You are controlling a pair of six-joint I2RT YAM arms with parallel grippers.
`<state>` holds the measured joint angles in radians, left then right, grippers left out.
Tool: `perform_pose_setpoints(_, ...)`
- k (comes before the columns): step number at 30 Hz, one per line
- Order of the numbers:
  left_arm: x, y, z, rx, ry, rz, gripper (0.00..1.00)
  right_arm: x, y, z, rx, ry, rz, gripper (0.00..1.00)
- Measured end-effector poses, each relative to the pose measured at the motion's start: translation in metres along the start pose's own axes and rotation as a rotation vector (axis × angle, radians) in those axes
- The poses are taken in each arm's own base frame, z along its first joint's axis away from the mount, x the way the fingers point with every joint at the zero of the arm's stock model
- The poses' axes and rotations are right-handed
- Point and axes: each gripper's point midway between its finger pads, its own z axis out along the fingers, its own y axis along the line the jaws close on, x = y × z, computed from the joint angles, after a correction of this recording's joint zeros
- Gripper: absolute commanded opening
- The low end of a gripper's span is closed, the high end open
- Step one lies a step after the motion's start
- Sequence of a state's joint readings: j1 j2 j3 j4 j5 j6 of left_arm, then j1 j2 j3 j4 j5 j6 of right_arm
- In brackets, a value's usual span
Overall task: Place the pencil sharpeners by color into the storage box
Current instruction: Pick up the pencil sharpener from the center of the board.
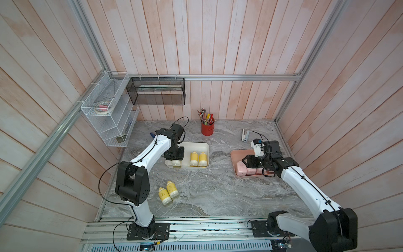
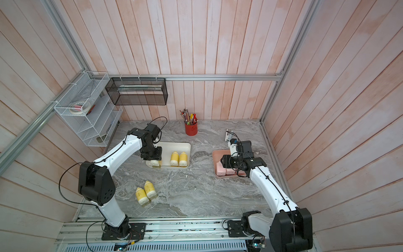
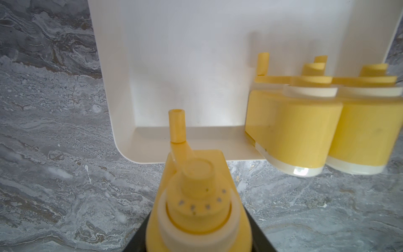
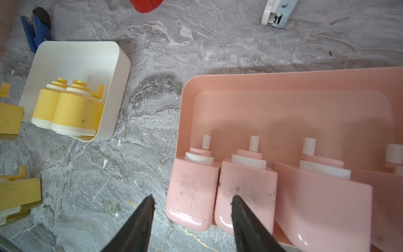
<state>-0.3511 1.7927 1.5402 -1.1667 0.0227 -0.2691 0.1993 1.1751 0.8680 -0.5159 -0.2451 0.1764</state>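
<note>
The left fingers (image 3: 136, 242) clamp a yellow bottle-shaped plastic sharpener (image 3: 196, 196) above the rim of the cream plastic box (image 3: 148, 144) just below them, the right fingers (image 4: 135, 229) parted and empty; next, I'd say: forward, lower, release.

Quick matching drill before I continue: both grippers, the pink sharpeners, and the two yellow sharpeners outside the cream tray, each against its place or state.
1 left gripper
2 right gripper
3 pink sharpeners
4 two loose yellow sharpeners

A in the pink tray
B shut on a yellow sharpener
C on the table
D open, empty

Pairs: 1-B, 2-D, 3-A, 4-C
</note>
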Motion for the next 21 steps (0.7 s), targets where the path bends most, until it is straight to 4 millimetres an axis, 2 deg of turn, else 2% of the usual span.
perform_pose_setpoints(12, -0.025, 0.0, 0.012, 0.013, -0.008, 0.006, 0.5, 0.0, 0.0, 0.0, 0.0, 0.0, -0.005, 0.59)
perform_pose_setpoints(21, -0.03, -0.004, 0.013, 0.029, -0.017, 0.005, 0.5, 0.0, 0.0, 0.0, 0.0, 0.0, -0.005, 0.59)
